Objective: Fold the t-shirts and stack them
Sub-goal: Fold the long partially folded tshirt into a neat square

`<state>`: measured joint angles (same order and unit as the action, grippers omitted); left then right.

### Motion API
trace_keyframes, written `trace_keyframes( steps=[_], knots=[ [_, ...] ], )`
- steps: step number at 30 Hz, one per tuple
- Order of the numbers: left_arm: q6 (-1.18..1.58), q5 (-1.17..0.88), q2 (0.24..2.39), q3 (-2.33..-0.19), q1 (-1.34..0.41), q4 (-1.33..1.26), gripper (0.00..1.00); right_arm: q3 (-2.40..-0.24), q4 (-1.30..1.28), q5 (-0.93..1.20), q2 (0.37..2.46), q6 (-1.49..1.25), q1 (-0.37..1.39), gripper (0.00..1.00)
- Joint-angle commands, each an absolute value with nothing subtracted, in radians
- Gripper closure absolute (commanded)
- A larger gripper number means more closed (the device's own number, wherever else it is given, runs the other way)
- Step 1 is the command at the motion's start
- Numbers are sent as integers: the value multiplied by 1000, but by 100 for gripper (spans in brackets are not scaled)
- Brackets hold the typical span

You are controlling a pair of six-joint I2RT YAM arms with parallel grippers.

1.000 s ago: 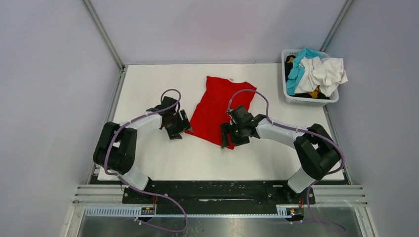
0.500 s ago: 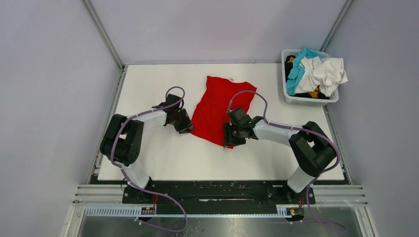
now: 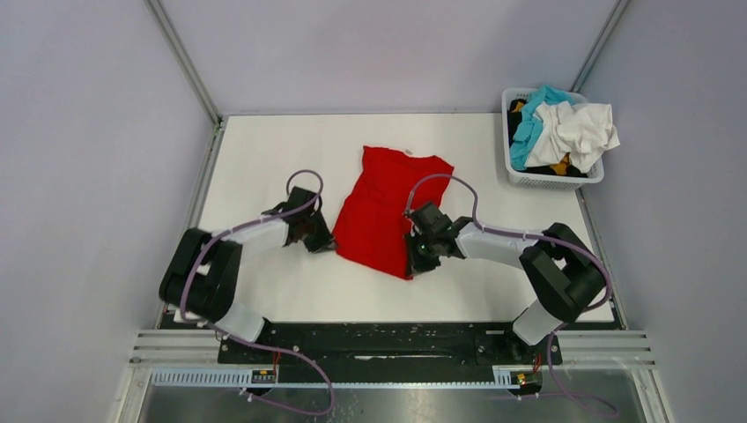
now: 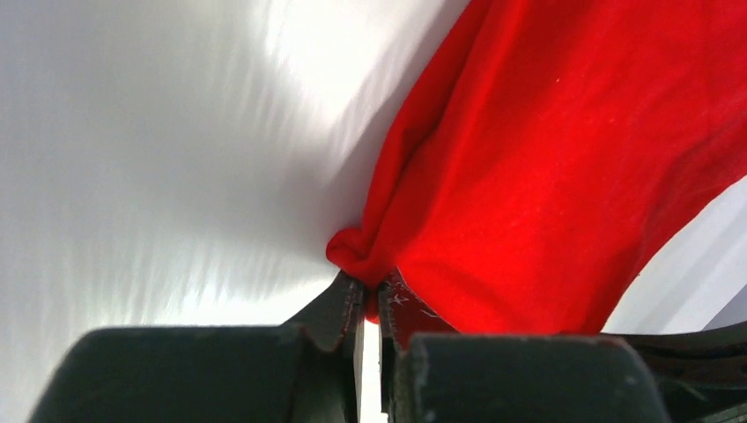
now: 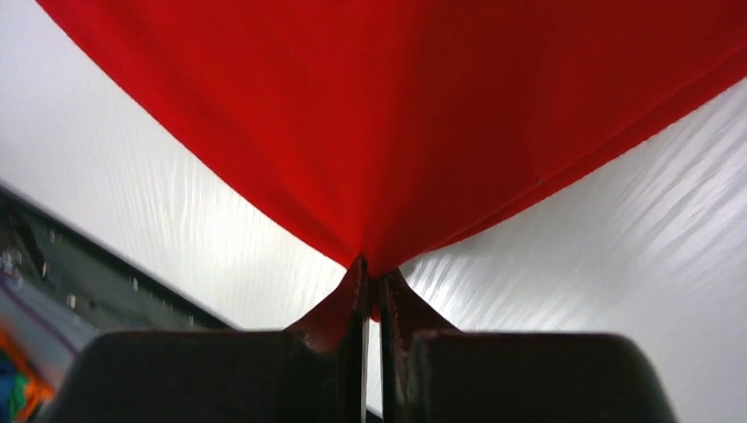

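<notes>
A bright red t-shirt [image 3: 388, 204] lies on the white table [image 3: 264, 150], folded into a rough rectangle, collar end far from me. My left gripper [image 3: 328, 241] is shut on the shirt's near left corner; in the left wrist view the red t-shirt [image 4: 564, 167] bunches between the fingertips of the left gripper [image 4: 371, 287]. My right gripper [image 3: 410, 267] is shut on the near right corner; in the right wrist view the red t-shirt [image 5: 396, 115] is pulled to a point at the right gripper [image 5: 371, 271]. More t-shirts [image 3: 564, 130], white, teal-blue and mustard-yellow, sit crumpled in the basket.
A white lattice basket [image 3: 553, 179] stands at the table's far right corner. Grey walls and metal frame posts enclose the table. The black base rail [image 3: 388, 339] runs along the near edge.
Both grippers closed on the red t-shirt's near corners. The shirt's near edge has shifted slightly toward me and its shape has straightened.
</notes>
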<state>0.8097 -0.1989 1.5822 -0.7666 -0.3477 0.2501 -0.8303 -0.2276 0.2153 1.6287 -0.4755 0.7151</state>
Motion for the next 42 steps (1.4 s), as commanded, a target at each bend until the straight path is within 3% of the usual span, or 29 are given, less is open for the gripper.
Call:
trace_keyframes(
  steps=[1,7,11,14,23,31,42],
  knots=[
    [816,-97,1415,-621,-381,387,100,-753,-351,412,1511,-457,767,95],
    [865,-5,1040,-594,-521,614,100,-747,-522,675,1310,-414,821,95],
    [802,-42,835,-675,-533,653,100,-764,-589,711,1174,-426,818,94],
    [784,-50,806,-750,-538,630,100,-794,-619,704,1113,-432,790,93],
    [714,33,1038,-993,-537,521,100,-778,-631,768,1051,-413,497,91],
    [671,108,1355,-1233,-525,506,100,-848,-609,718,1174,-368,286,91],
    [607,60,1743,-1523,-480,522,100,-945,-572,668,1402,-358,158,90]
  ],
)
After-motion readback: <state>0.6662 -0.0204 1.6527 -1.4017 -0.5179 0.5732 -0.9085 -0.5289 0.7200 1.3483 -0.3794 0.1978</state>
